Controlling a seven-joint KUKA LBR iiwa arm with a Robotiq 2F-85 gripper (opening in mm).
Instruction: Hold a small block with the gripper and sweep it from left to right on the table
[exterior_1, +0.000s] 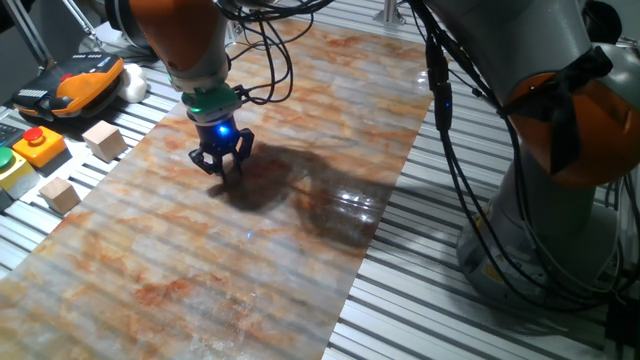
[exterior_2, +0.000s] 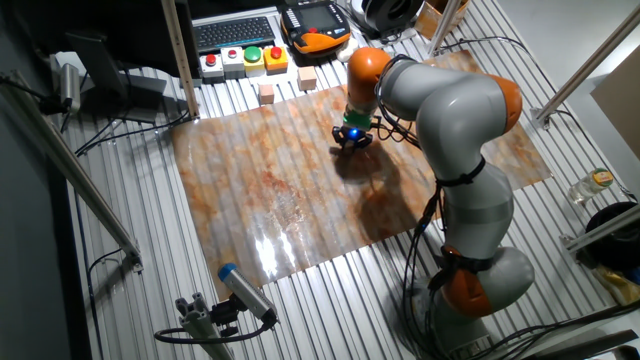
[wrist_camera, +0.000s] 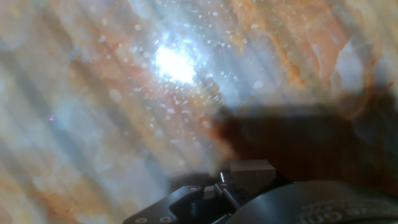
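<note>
My gripper (exterior_1: 222, 168) points straight down with its fingertips just above the marbled orange-brown sheet (exterior_1: 200, 265) of the table, near the sheet's far left part. The fingers stand close together. In the hand view a small pale squarish piece, the small block (wrist_camera: 250, 173), sits at the fingertips just above the sheet (wrist_camera: 93, 112). In the fixed views the block is too small to make out between the fingers. The other fixed view shows the gripper (exterior_2: 351, 144) at the sheet's (exterior_2: 260, 190) far side.
Two larger pale wooden cubes (exterior_1: 104, 140) (exterior_1: 60, 194) lie on the ribbed slats left of the sheet; they also show in the other fixed view (exterior_2: 266, 94) (exterior_2: 307, 79). Button boxes (exterior_1: 38, 146) and an orange pendant (exterior_1: 85, 80) stand behind them. The arm's base (exterior_1: 545, 210) stands right.
</note>
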